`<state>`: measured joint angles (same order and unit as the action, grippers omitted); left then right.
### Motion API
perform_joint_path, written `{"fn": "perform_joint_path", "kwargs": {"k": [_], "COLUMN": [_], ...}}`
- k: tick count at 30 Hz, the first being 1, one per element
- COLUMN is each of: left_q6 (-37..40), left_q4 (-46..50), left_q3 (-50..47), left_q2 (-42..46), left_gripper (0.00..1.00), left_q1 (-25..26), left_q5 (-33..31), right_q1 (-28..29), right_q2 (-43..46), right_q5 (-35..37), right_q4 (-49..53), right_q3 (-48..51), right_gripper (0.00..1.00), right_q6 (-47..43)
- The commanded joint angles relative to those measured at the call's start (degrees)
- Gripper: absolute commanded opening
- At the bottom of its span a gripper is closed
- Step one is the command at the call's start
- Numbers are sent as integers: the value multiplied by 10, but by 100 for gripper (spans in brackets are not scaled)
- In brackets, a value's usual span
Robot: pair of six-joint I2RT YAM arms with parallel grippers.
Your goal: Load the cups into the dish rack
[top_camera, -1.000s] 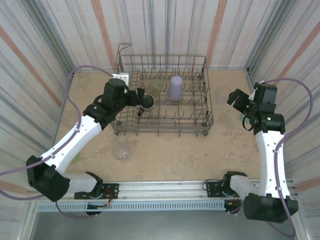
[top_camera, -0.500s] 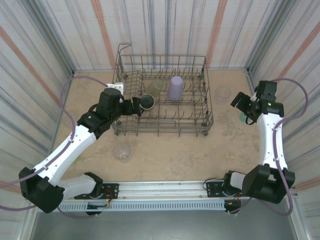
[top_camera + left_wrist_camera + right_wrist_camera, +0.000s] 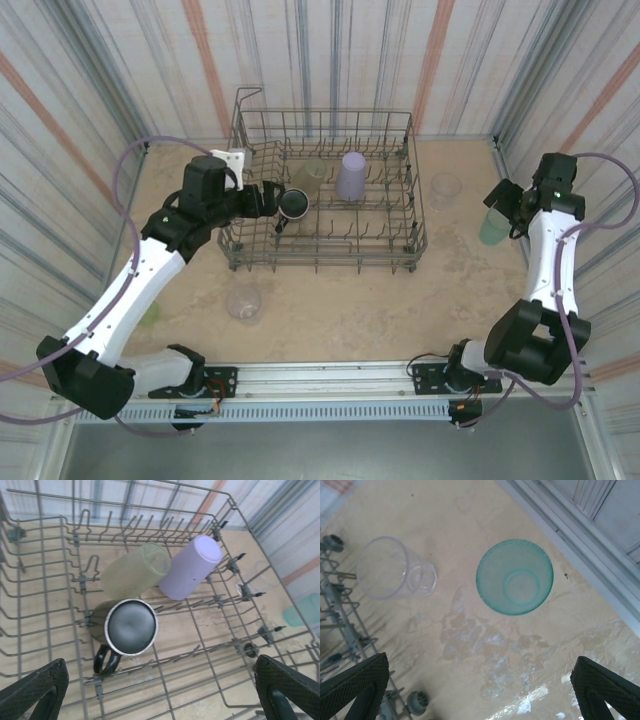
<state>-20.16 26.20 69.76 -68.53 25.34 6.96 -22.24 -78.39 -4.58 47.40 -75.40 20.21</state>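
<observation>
The translucent teal plastic tumbler [image 3: 515, 577] stands upright, mouth up, on the tabletop [image 3: 485, 645], just ahead of and between the right arm's fingers [image 3: 355, 687]. These are spread wide and empty, and the tumbler's long axis points toward them. The grey wire dish rack [image 3: 340, 605] lies off to one side.

Bare table [image 3: 485, 645] rings teal cup [image 3: 515, 577].

Inside the dish rack [image 3: 81, 579] — dark mug [image 3: 131, 630], olive tumbler [image 3: 134, 571], lavender tumbler [image 3: 192, 566].
</observation>
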Motion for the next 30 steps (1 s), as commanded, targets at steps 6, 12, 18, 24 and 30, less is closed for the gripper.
{"fn": "perform_joint_path", "kwargs": {"k": [6,12,18,24,30], "left_q6": [-9,-43,-50,-48,-49], "left_q4": [-5,20,17,35,34], "left_q3": [-18,-19,-32,-25,-24], "left_q2": [18,28,24,20,23], "left_gripper": [99,99,99,99,99], "left_q1": [-34,-41,-41,-38,-38], "left_q5": [64,3,2,-8,-11], "right_q1": [0,16,47,57,58], "right_q2": [-105,-163,-231,-255,-258], "right_q5": [-12,3,33,63,74], "right_q4": [57,47,70,80,68], "right_q3": [-101,-111,-150,-165,-156], "right_gripper": [78,54,51,48,45], "right_q6": [-40,-36,-38,-37,-32]}}
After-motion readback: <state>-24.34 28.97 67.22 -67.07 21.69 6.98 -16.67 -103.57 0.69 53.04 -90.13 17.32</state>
